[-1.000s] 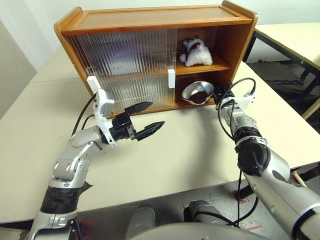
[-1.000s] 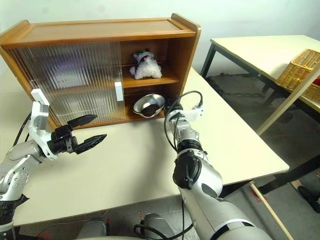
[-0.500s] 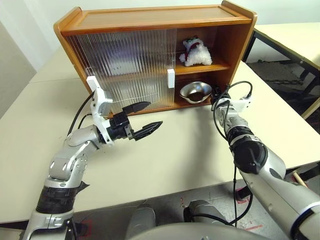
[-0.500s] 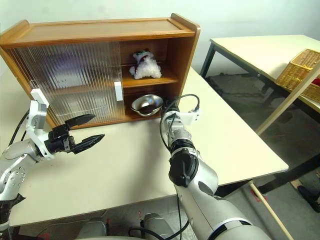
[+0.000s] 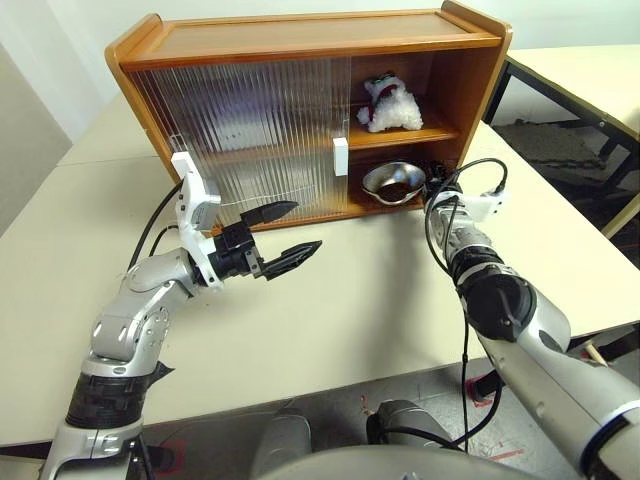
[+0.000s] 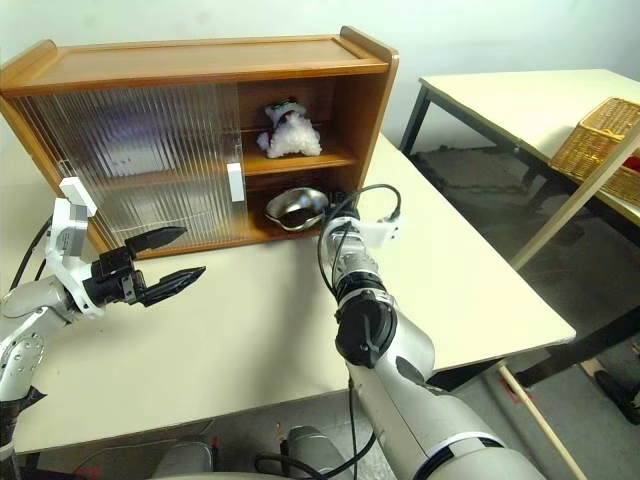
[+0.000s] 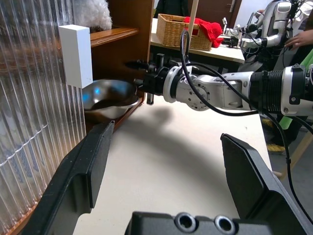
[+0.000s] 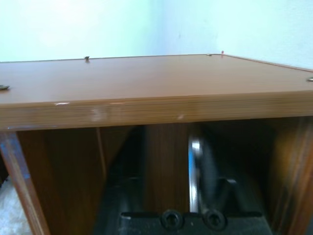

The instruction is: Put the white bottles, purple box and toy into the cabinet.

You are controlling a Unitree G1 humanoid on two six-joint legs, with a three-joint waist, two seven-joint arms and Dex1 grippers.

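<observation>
Releasing at the cabinet (image 5: 300,45)'s lower shelf: the right gripper (image 7: 139,66), finger spacing indiscernible, is best withdrawn straight past the steel bowl (image 5: 394,183); left gripper (image 5: 278,235) spread, empty.

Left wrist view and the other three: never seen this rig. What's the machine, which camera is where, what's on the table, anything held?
It is a humanoid robot with two arms, each ending in a black two-fingered gripper. The two eye views come from a camera on its head, looking down over the arms. Each wrist view looks along that arm's own gripper.

On the table stands a wooden cabinet, with its ribbed sliding doors covering the left part. In the open right part, a plush toy sits on the upper shelf and a steel bowl on the lower.

The left gripper hovers open, holding nothing. The right gripper is beside the bowl; whether they touch is unclear.
</observation>
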